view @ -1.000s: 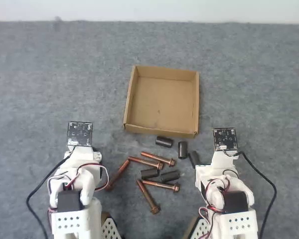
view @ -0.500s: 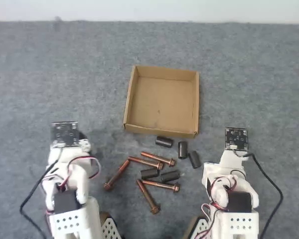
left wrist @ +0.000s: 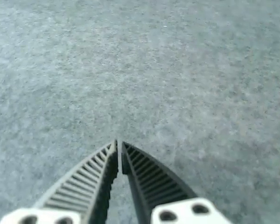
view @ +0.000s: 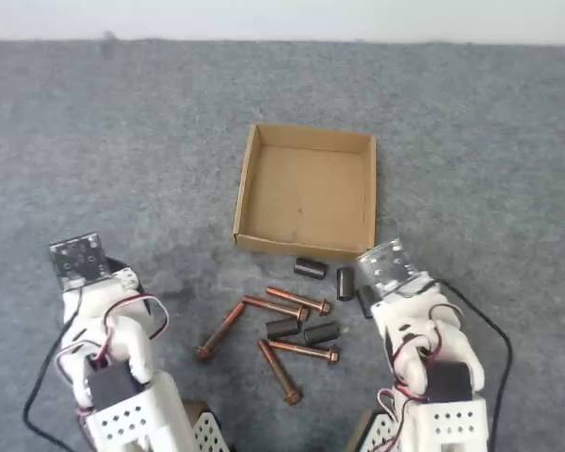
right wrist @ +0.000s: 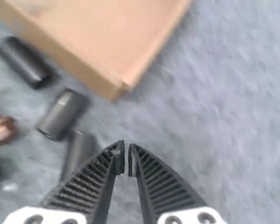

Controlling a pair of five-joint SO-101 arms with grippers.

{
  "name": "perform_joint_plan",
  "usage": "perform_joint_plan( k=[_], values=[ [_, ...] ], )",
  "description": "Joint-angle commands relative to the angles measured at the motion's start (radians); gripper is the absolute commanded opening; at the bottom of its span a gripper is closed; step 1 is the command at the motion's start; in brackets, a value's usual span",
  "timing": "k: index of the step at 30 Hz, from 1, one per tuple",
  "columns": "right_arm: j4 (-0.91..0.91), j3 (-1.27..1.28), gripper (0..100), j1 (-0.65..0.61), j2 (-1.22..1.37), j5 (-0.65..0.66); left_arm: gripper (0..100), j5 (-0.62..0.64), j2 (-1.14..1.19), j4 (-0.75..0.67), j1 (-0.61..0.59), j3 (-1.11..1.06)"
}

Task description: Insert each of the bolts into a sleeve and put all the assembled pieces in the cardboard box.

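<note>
Several copper bolts (view: 279, 371) lie scattered on the grey carpet between my two arms. Several short black sleeves (view: 310, 268) lie among them and in front of the open cardboard box (view: 301, 247). My left gripper (left wrist: 119, 145) is shut with nothing in it, over bare carpet well left of the bolts. My right gripper (right wrist: 126, 150) is also shut on nothing. It hovers by the box's corner (right wrist: 84, 74), right beside one sleeve (right wrist: 78, 150), with two more sleeves (right wrist: 61, 115) a little farther off. A bolt head (right wrist: 0, 129) shows at the edge.
The left arm (view: 104, 330) stands at the front left and the right arm (view: 424, 330) at the front right. Grey carpet stretches to both sides and behind the box, up to a pale wall at the back.
The left arm has swung leftward, away from the bolts. The right arm first edged right, then turned left toward the sleeves near the box's front corner. Bolts and sleeves have not moved.
</note>
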State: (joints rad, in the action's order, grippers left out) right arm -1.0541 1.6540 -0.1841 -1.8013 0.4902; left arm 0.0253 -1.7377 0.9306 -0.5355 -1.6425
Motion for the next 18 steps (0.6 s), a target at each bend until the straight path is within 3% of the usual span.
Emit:
perform_joint_plan(
  k=[1, 8, 13, 18],
  values=[
    [0.019, -0.054, 1.0, -0.070, -0.010, 0.005, 1, 0.035, 0.199, -0.118, -0.032, 0.105],
    [-0.022, -0.092, 0.9, -0.094, -0.010, 0.006, 1, 0.064, 0.781, -0.342, -0.097, 0.289],
    [-0.077, -0.160, 0.9, -0.208, -0.008, 0.006, 1, 0.121, 1.111, -0.367, -0.146, 0.464],
    [-0.068, -0.190, 0.9, -0.306, -0.008, 0.006, 1, 0.152, 1.297, -0.367, -0.187, 0.576]
  ],
)
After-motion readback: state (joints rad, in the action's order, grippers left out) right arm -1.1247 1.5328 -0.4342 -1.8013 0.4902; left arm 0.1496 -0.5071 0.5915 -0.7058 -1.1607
